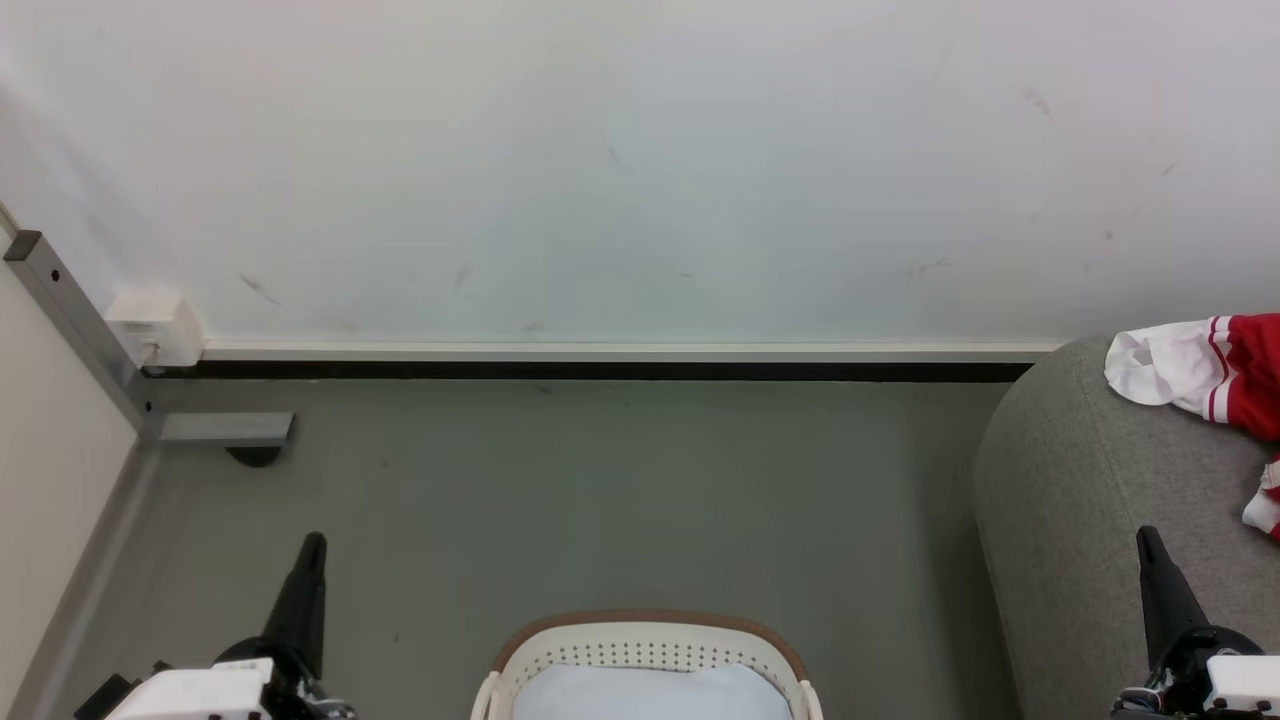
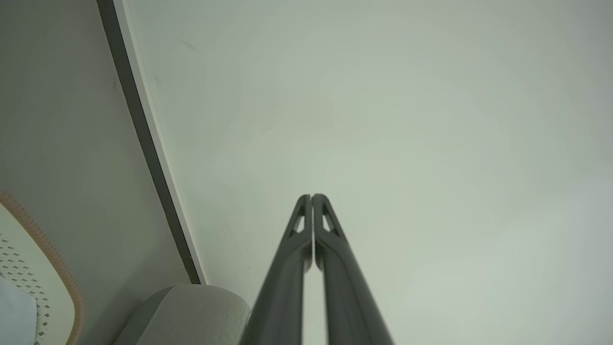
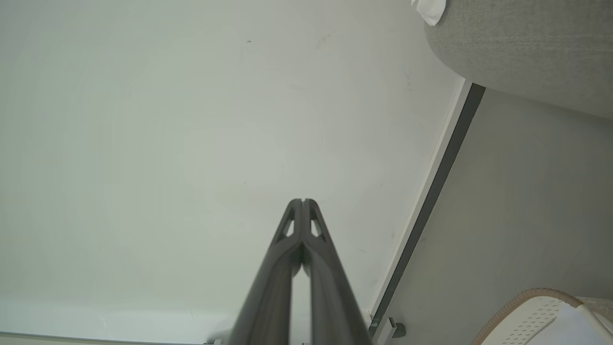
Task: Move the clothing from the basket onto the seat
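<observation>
The red top with white sleeve ends (image 1: pixel 1215 372) lies on the light-grey seat (image 1: pixel 1080 500) at the right edge of the head view; a white corner of it (image 3: pixel 429 9) peeks over the seat (image 3: pixel 527 43) in the right wrist view. The cream basket (image 1: pixel 648 655) with its brown rim stands at the bottom centre and holds a pale blue cloth (image 1: pixel 650 695). My left gripper (image 1: pixel 312 545) is at the lower left, shut and empty (image 2: pixel 312 196). My right gripper (image 1: pixel 1147 540) rises in front of the seat, also shut on nothing (image 3: pixel 302 201).
A white wall with a dark baseboard (image 1: pixel 600 370) runs across behind the grey floor. A grey metal frame and a white box (image 1: pixel 155 328) stand at the left corner. The basket rim (image 2: pixel 57 268) and the seat's end (image 2: pixel 191 311) appear in the left wrist view.
</observation>
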